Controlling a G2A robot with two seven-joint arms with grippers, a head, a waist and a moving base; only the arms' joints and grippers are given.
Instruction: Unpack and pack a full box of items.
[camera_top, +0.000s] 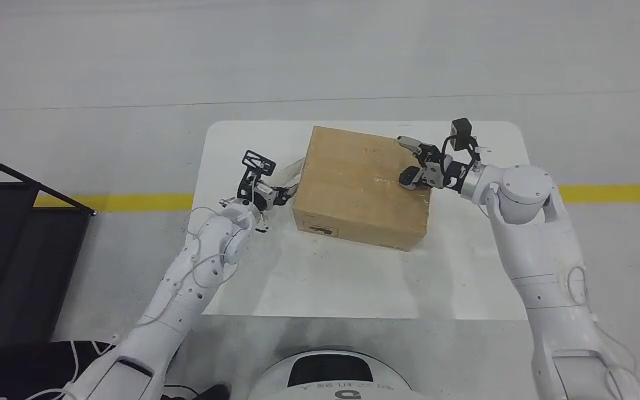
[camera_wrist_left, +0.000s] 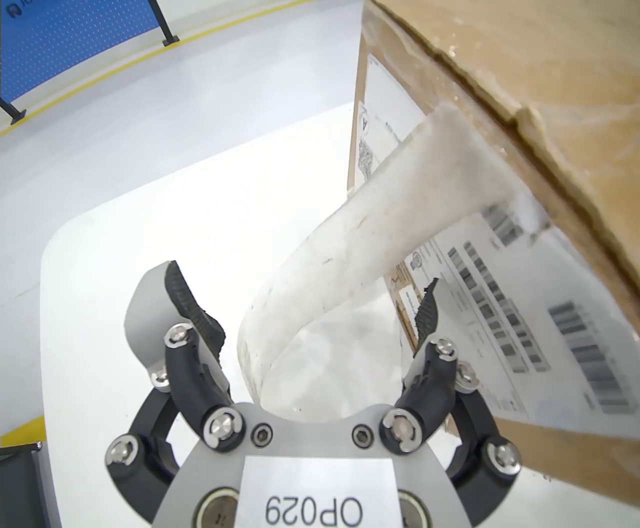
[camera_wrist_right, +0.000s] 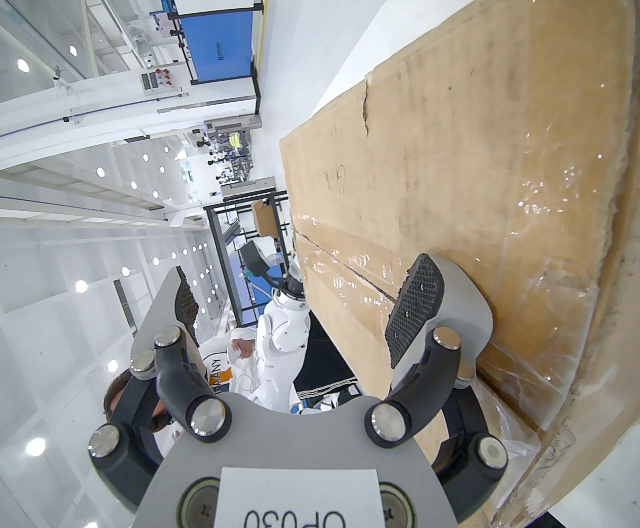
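White desk (camera_top: 250, 290) bore a closed, taped brown cardboard box (camera_top: 360, 190), contents hidden. Left gripper (camera_wrist_left: 300, 295) jaws stood wide beside a peeled white tape strip (camera_wrist_left: 400, 215); right gripper (camera_wrist_right: 305, 295) jaws stood wide at the box top.

We see a white table (camera_top: 330, 290), a yellow floor stripe (camera_top: 130, 202) running left to right, and a black rack (camera_top: 30, 260) at far left.

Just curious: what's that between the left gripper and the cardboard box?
A curled white strip runs from the box into the open left gripper, seen in the left wrist view.
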